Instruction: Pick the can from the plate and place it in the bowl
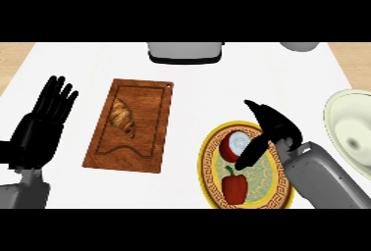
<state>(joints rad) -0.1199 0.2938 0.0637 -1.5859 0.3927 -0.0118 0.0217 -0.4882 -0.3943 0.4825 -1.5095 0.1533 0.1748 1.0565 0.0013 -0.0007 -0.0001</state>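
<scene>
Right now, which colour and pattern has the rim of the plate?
Yellow with a dark key pattern, the plate in head view.

No text, label, brand, number or sign can be read anywhere on the counter. The can shows only a plain red side and pale top, with no lettering to make out. The plate carries a patterned key-fret border, which is ornament and not writing. The wooden cutting board bears carved grooves only.
</scene>
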